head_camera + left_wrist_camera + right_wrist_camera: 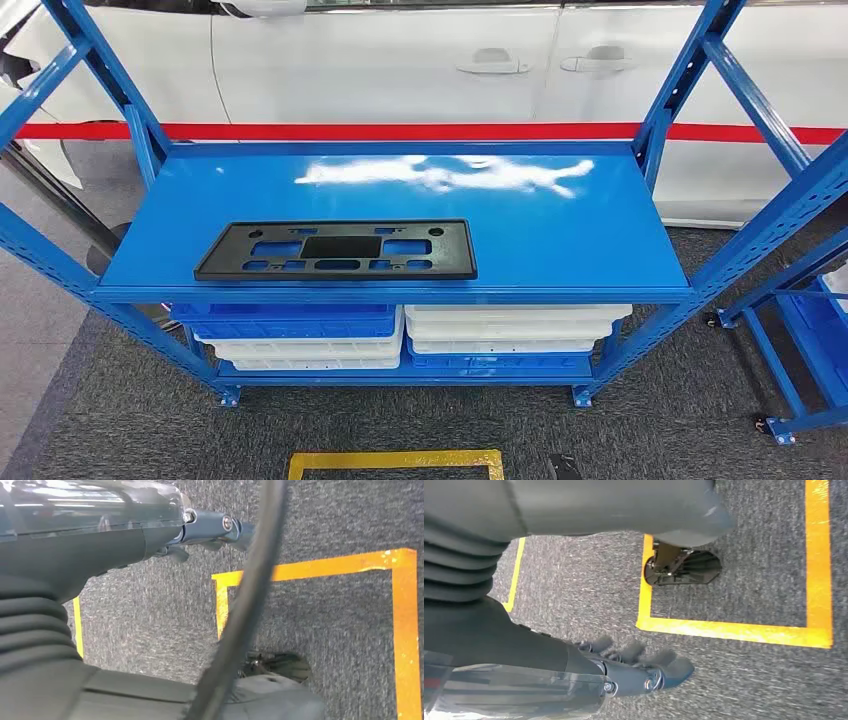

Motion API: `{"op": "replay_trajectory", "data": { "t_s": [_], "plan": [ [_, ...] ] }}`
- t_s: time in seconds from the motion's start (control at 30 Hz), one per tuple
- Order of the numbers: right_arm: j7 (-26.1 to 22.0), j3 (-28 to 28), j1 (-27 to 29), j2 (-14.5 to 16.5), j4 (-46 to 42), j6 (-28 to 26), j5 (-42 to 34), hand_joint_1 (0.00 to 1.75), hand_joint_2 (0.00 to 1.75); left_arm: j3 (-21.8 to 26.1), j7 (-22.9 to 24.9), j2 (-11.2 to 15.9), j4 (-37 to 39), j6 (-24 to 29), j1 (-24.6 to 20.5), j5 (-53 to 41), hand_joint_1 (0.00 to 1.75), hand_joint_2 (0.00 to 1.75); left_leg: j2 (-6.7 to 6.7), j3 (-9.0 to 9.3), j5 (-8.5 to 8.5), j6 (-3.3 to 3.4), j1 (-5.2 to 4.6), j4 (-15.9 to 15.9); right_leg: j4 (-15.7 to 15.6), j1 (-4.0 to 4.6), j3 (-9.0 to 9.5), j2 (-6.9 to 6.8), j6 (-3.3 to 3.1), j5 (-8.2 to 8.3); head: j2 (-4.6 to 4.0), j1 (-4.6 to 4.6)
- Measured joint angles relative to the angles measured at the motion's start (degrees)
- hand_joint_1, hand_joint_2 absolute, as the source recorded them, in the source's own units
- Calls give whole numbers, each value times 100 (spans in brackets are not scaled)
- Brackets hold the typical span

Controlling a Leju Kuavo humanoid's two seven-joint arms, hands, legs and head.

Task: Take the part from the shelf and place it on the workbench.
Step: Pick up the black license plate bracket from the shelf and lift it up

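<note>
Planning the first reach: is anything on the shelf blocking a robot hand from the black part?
Nothing visible does. The black part lies alone on the blue shelf top, near its front edge.

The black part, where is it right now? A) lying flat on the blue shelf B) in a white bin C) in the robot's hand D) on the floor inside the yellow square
A: the black part lies flat on the top of the blue shelf, toward its left front, with nothing touching it.
</note>
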Motion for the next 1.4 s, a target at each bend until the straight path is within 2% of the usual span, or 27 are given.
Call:
{"op": "replay_trajectory", "data": {
  "t_s": [0.07,0.67,0.8,0.93,1.1,1.4],
  "plan": [
    [0,-93,-56,26,18,-34,89,0,0,138,-33,-4,22,24,-21,-115,0,0,0,0,0,0,0,0,0,1,0,0,0,0,0,0],
    [-333,-1644,-1115,437,318,-681,1684,0,0,2555,-650,-67,402,339,-382,-2076,0,0,-1,0,5,0,0,1,2,2,-1,0,0,1,0,0],
    [-638,-1881,-1425,493,367,-852,1951,0,175,3014,-794,-77,486,399,-449,-2447,0,0,-3,-2,6,1,0,1,3,2,-3,0,0,3,0,0],
    [-1181,-1933,-1685,503,310,-944,2058,0,175,3322,-920,-85,543,458,-503,-2623,0,0,-5,5,9,3,0,6,1,2,-6,-3,2,6,0,0],
    [-1573,-1761,-1369,493,-96,-839,1887,0,175,3513,-1004,-101,569,504,-493,-2638,0,0,-13,-16,9,4,-1,6,1,3,-17,-6,2,6,0,0],
    [-2186,-726,-906,334,-1502,-744,1219,0,175,3737,-1155,-111,579,632,-498,-2641,0,0,-10,-21,10,5,-3,8,-1,1,-22,-1,6,10,0,0]
  ]
}}
